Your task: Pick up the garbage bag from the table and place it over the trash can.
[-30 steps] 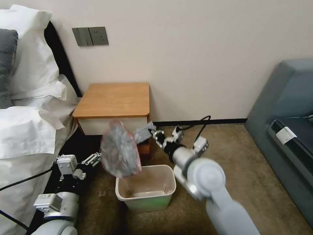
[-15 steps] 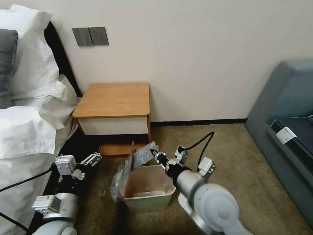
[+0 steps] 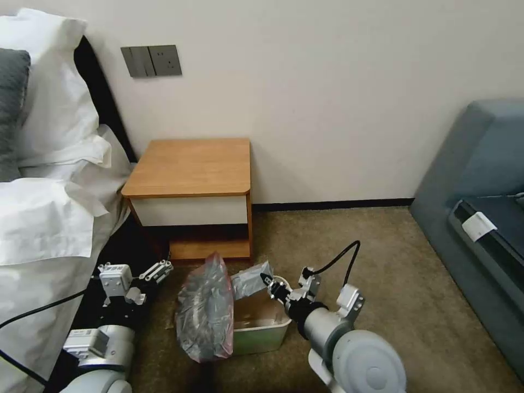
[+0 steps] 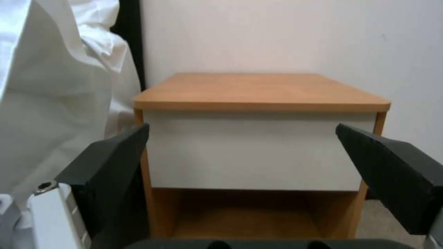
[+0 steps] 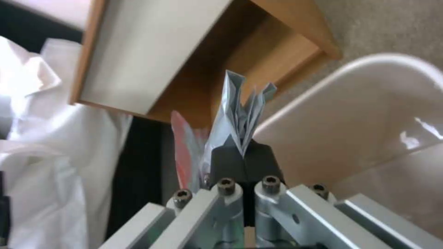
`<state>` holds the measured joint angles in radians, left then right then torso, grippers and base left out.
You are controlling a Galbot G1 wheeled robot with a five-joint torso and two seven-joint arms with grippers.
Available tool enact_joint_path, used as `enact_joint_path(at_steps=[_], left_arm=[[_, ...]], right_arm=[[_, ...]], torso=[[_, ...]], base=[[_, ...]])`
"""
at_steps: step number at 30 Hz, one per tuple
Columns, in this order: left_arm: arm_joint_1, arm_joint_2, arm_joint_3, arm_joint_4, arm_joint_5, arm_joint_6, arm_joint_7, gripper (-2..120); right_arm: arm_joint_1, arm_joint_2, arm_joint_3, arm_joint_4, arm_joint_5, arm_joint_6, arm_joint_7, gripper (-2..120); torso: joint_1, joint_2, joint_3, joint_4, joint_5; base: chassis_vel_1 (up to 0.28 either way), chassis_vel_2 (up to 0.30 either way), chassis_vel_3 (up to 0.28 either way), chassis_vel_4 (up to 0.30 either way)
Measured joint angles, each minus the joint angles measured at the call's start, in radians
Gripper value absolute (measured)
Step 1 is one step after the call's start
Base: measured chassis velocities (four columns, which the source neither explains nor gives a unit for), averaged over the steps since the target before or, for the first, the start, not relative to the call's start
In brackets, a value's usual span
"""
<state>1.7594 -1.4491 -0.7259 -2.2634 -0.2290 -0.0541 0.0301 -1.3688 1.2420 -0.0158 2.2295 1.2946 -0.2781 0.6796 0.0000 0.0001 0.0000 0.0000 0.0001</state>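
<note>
The right gripper (image 3: 268,282), jaws clamped on a bunched fold of the garbage bag (image 3: 204,316), holds it at the trash can (image 3: 262,327), most sagging outside; next, spread its mouth around the rim, while the left gripper (image 3: 158,269) waits open nearby.

We noted garbage bag (image 3: 204,314) (image 5: 237,114): grey, crinkled, pinkish-red rim, draped over trash can's left side. Trash can (image 3: 262,325) (image 5: 369,114): cream, upright on carpet before table (image 3: 191,166) (image 4: 258,90). Table top bare, orange-brown; drawer front white.
</note>
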Motion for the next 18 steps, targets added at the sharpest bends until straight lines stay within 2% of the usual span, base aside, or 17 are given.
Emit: enact_joint_path(at_steps=[13, 17, 18], left_arm=[[0.001, 0.000, -0.010, 0.030, -0.006, -0.026, 0.004, 100], [-0.007, 0.000, -0.006, 0.041, -0.011, -0.027, 0.007, 100], [-0.007, 0.000, -0.006, 0.041, -0.011, -0.027, 0.007, 100]], right_arm=[[0.004, 0.015, -0.051, -0.074, -0.088, 0.000, -0.003, 0], [0.007, 0.008, -0.055, -0.084, -0.134, -0.007, 0.003, 18], [0.007, 0.008, -0.055, -0.084, -0.134, -0.007, 0.003, 18]], torso=[[0.000, 0.000, 0.000, 0.0000, -0.0001], [0.000, 0.000, 0.000, 0.0000, -0.0001], [0.000, 0.000, 0.000, 0.0000, -0.0001]], base=[[0.000, 0.000, 0.000, 0.000], [0.000, 0.000, 0.000, 0.000], [0.000, 0.000, 0.000, 0.000]])
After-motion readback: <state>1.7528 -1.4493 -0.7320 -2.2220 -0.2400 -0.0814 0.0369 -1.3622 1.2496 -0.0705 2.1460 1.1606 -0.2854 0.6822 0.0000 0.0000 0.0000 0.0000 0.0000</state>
